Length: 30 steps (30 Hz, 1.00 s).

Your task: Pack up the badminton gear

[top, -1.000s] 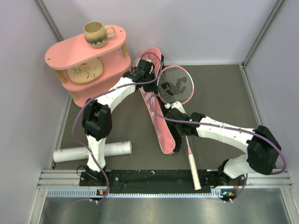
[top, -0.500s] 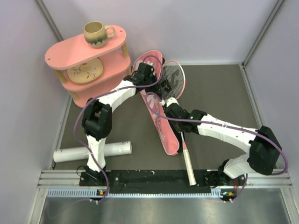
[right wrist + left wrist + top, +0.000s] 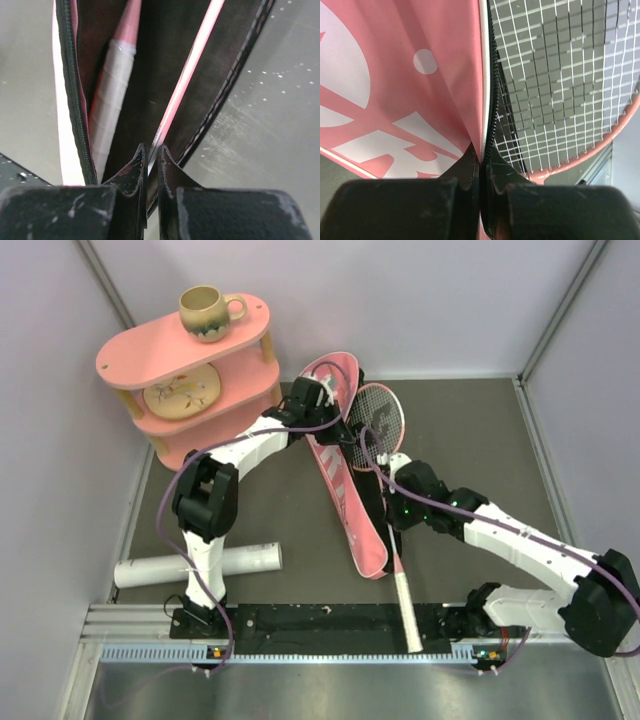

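We are in a robotics lab cell, not a lived-in room. Plain pale panels close off the left, far and right sides, and bare aluminium posts join them at the far corners. A dark mat covers the table. Along its near edge runs a slotted aluminium rail, with two white-and-black robot arms bolted to it and purple cables looping off them. What lies here looks like a set of test props: a pink shelf carrying a mug at far left, and a pink bag and a racket in the middle.
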### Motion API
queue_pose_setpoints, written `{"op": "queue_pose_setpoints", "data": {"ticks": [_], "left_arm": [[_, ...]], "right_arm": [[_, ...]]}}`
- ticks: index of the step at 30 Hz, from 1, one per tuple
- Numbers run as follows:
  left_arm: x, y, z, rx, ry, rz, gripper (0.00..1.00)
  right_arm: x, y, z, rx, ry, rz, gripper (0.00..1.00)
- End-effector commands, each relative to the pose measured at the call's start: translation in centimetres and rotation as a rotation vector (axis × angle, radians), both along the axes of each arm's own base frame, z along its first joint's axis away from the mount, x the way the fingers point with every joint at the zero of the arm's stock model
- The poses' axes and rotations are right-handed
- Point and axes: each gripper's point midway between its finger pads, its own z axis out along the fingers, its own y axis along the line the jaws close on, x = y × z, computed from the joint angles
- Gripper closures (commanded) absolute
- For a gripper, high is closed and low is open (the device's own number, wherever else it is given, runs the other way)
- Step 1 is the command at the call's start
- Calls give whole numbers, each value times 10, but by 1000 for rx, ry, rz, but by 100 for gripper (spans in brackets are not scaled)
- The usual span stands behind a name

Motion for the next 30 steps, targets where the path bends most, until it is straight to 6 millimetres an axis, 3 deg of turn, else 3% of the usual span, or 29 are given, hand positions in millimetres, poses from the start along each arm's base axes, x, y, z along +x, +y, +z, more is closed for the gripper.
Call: {"op": "queue_pose_setpoints", "data": {"ticks": [1,10,17,22,25,26,30], "left_arm": [[-25,-30,75,-251,-132,-181,100],[-42,-29,86,-287,-143,-216,100],[-27,-25,76,-226,-163,-198,100],[-12,-28,73,-229,-162,-190,100],[-12,-30,77,-251,-155,-188,100],[-15,-30,70,-257,-135,-186,100],[-22,-29,65,-279,-104,-176,100]], "right_arm": [[11,44,42,266,-35,117,100],[53,60,42,295,-12,84,100],[24,53,45,332,26,127,100],[7,45,30,318,77,138,100],[18,38,25,297,48,68,100],[35,38,30,317,-20,14,100],[49,40,19,396,2,-113,100]]}}
